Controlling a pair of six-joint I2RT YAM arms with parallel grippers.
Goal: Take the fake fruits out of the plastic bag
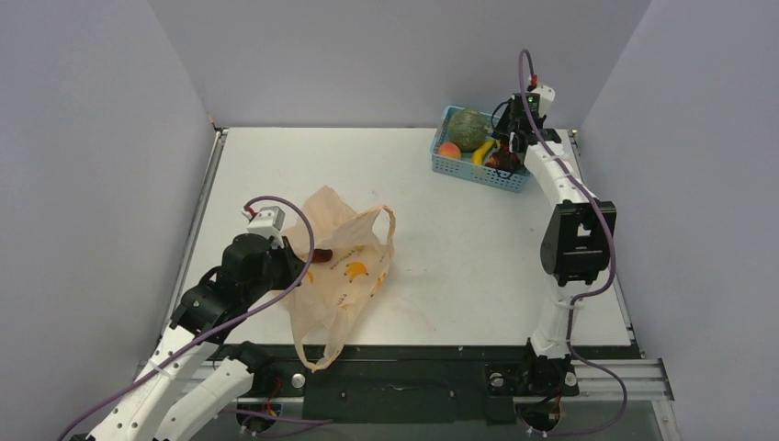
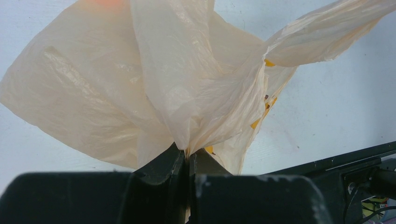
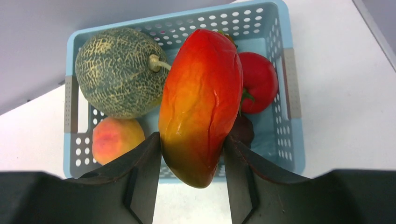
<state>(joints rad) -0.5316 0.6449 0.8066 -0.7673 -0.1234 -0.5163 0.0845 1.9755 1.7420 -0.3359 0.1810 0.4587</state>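
So the only real container on the table [image 1: 459, 266] is the blue basket [image 1: 478, 172] at the far right, and it's getting pretty full. From the top camera we see the melon [image 1: 470, 129], a peach [image 1: 449, 151] and the banana [image 1: 484, 152] sitting in it, with the right claw [image 1: 510, 147] over its right end. The right wrist camera fills in the rest: the right claw [image 3: 194, 144] is clamped on the mango [image 3: 201, 102], one finger on each side, holding it lengthwise in front of the basket [image 3: 261, 16]. In there we see the melon [image 3: 119, 72] in the left half, the peach [image 3: 116, 138] just below it, a red round fruit [image 3: 259, 81] with a green stem on the right, and a dark plum [image 3: 243, 130] peeking out behind the mango. We can't see the banana from here, and we can't tell whether the mango touches anything below it. Over on the left, the plastic bag [image 1: 340, 266] hangs crumpled from the left claw, one handle reaching the near edge. The left claw [image 1: 299, 262] is at its left side. A dark reddish shape [image 1: 321, 254] shows there, but we can't tell what it is. The left wrist camera shows the left claw [image 2: 188, 156] pinched tight on a fold of the plastic bag [image 2: 187, 84], and a reddish-orange shape shows faintly through the film at the top edge.
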